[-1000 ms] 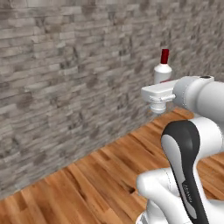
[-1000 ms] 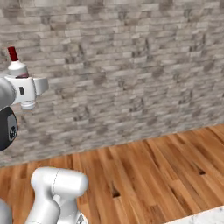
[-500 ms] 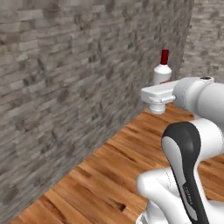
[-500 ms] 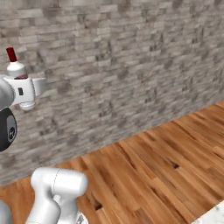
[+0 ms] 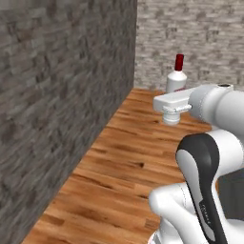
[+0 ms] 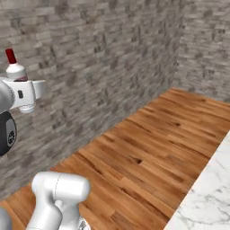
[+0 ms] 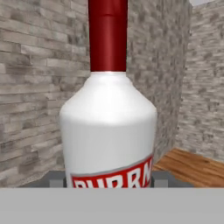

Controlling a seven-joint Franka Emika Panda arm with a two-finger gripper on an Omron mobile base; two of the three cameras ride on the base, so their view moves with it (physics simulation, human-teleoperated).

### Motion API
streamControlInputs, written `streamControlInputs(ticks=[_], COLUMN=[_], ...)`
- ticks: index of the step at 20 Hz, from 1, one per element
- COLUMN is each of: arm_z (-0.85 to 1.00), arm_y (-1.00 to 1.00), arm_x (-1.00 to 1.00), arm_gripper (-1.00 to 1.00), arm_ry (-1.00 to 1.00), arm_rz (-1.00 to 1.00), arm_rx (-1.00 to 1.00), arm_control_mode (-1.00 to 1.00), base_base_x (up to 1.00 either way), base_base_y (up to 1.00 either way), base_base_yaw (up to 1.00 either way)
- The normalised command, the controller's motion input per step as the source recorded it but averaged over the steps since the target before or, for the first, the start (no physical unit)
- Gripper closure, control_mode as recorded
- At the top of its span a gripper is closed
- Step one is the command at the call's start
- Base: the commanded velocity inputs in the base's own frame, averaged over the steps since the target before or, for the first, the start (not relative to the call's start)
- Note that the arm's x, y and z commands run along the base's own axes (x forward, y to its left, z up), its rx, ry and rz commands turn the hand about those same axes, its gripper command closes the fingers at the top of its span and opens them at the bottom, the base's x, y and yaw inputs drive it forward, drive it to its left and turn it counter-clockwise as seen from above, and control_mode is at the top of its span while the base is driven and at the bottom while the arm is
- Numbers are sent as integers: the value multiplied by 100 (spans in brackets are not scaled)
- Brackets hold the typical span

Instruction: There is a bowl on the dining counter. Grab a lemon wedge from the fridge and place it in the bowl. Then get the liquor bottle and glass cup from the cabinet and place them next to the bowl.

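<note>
Liquor bottle [image 7: 108, 131] rides upright in the gripper's [image 7: 108, 183] clenched jaws, carried above a wood floor [image 5: 138, 157] beside brick walls [image 6: 90, 67]. It apparently awaits delivery beside the bowl, with the marble counter [image 6: 206, 197] nearby. Its red label reads, partly, "PURRN".

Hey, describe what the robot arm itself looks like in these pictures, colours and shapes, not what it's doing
The arm is glossy white with rounded, tubular links and a black curved panel over one joint. A white blocky hand ends the wrist, with the held bottle's white base beneath. In the right base view a round dark joint cap shows. No cables are visible.
</note>
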Motion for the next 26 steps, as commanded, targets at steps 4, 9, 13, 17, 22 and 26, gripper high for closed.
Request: streamControlInputs(ticks=[4, 9, 13, 17, 22, 26], arm_z=[0, 0, 0, 0, 0, 0], arm_y=[0, 0, 0, 0, 0, 0], arm_x=[0, 0, 0, 0, 0, 0], arm_gripper=[100, 100, 100, 100, 100, 100], arm_ry=[0, 0, 0, 0, 0, 0], arm_rz=[0, 0, 0, 0, 0, 0], arm_rx=[0, 0, 0, 0, 0, 0], arm_control_mode=[100, 100, 100, 100, 100, 100], base_base_x=[67, 84, 100, 100, 100, 100], base_base_y=[0, 4, 15, 24, 34, 33], base_base_yaw=[-55, -51, -43, -38, -35, -33])
